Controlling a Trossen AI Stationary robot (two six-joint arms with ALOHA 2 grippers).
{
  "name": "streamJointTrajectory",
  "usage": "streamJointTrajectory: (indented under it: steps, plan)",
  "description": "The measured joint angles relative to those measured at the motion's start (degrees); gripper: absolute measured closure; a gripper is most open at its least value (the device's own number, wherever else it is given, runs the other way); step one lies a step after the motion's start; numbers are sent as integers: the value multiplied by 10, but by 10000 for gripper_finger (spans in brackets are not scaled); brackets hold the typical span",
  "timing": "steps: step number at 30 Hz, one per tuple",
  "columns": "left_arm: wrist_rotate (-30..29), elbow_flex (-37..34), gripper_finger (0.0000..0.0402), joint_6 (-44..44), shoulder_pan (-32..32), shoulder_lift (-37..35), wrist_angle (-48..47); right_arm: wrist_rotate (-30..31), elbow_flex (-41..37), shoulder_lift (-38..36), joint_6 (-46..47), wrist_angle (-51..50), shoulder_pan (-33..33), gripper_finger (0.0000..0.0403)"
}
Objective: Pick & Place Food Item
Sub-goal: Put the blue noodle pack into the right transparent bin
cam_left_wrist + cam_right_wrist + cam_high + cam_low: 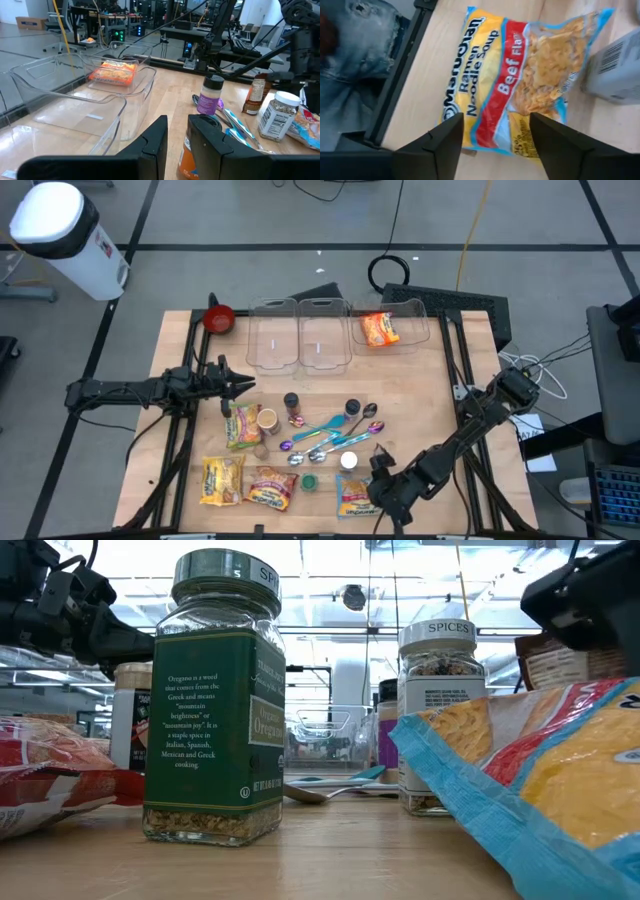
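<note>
High view — wooden table [440,390], grey floor [250,220]

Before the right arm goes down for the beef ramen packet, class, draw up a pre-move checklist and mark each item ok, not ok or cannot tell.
1. Right gripper above the beef ramen packet, fingers either side of it: ok.
2. Fingers apart, nothing between them: ok.
3. Packet lies flat on the table, uncovered: ok.
4. Spice jar close beside the packet could be bumped: not ok.
5. Right-hand clear bin has room beside the packet already inside: ok.
6. Left gripper is across the table near the left bin, away from the right arm's path: ok.
</note>
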Motion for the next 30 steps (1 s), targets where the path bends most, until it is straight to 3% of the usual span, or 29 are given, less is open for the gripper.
streamJointTrajectory:
  steps: [9, 25, 30]
  plan:
    - [0, 0, 321, 0, 0, 0, 0, -18, -13, 0, 4, 10, -9, 275]
    - [0, 0, 321, 0, 0, 0, 0, -18, -13, -22, -9, 18, -9, 389]
    - [0, 0, 321, 0, 0, 0, 0, -18, -13, -54, -9, 20, -9, 399]
